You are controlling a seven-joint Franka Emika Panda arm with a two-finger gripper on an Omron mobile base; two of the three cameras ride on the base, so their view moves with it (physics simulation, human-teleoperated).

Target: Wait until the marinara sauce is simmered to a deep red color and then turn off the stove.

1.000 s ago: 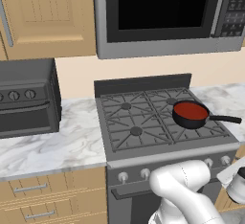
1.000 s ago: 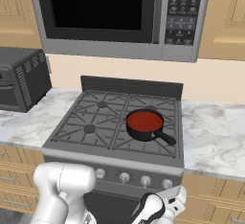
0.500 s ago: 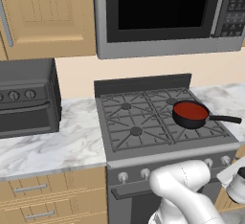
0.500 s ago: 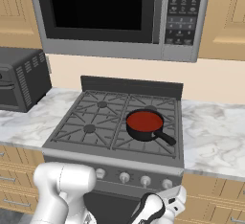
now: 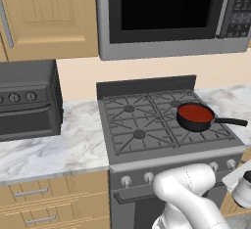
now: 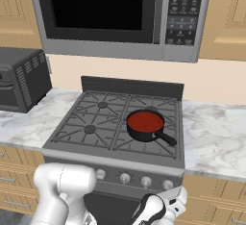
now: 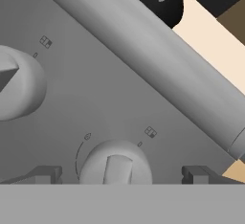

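A: Left base view first. What have you got?
B: The stove (image 5: 147,125) sits centre frame. The pan (image 5: 196,118) is on its front right burner, handle running to the right edge. The sauce (image 5: 195,112) in it reads a full red. Nothing in this view has shifted over the last second; the colour looks the same too.

A: Right base view?
B: Same layout. Sauce (image 6: 145,121) just right of centre, pan handle toward lower right. Knobs (image 6: 125,177) in a row along the stove's front, low in frame. The arm is folded down in front of them, hand at bottom centre, unmoved.

A: Hand view?
B: You're right up against the front panel. One knob (image 7: 116,166) sits bottom centre, between the two finger tips (image 7: 45,174). The gripper (image 7: 122,176) is spread wide, touching nothing. A second knob (image 7: 16,89) is at the left edge.

A: Meaning?
B: No change means you're waiting, poised. Judging by the red, you could soon close on that knob and turn it. I can't confirm it's the pan's burner.
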